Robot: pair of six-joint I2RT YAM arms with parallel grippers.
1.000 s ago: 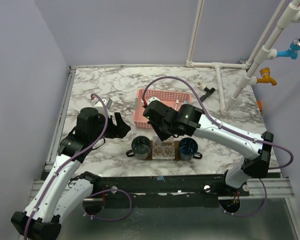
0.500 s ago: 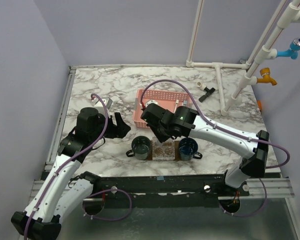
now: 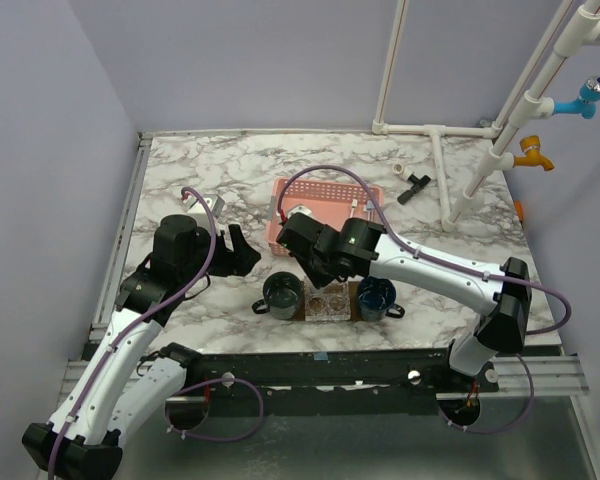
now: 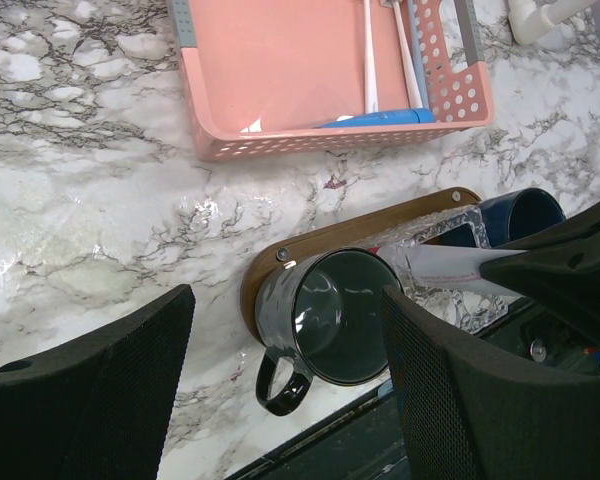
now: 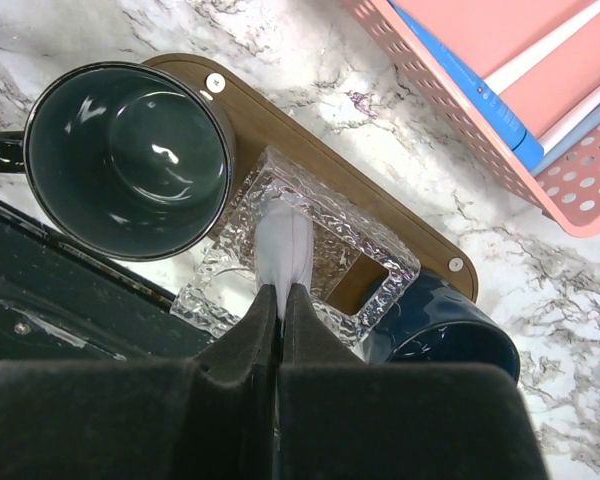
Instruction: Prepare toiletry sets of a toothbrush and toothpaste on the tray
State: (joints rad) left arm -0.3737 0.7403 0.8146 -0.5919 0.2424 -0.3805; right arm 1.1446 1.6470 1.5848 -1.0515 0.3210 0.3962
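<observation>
My right gripper [image 5: 281,290] is shut on the flat end of the white toothpaste [image 5: 283,245]. The tube hangs down with its lower end inside a clear glass holder [image 5: 325,235] on the dark brown tray [image 5: 310,160]. In the top view this gripper [image 3: 323,280] is right over the holder [image 3: 327,301]. The tube also shows in the left wrist view [image 4: 435,265]. A white toothbrush [image 4: 369,60] lies in the pink basket [image 4: 280,140]. My left gripper [image 3: 242,250] is open and empty, hovering left of the tray [image 4: 380,215].
A dark green mug [image 3: 282,293] stands on the tray's left end and a dark blue mug [image 3: 376,296] on its right end. The pink basket [image 3: 300,195] behind the tray also holds a blue item [image 5: 480,90]. The table's front edge runs just below the tray.
My right arm has shifted slightly left and down over the tray, bringing the toothpaste into the glass holder. The left arm has not moved.
</observation>
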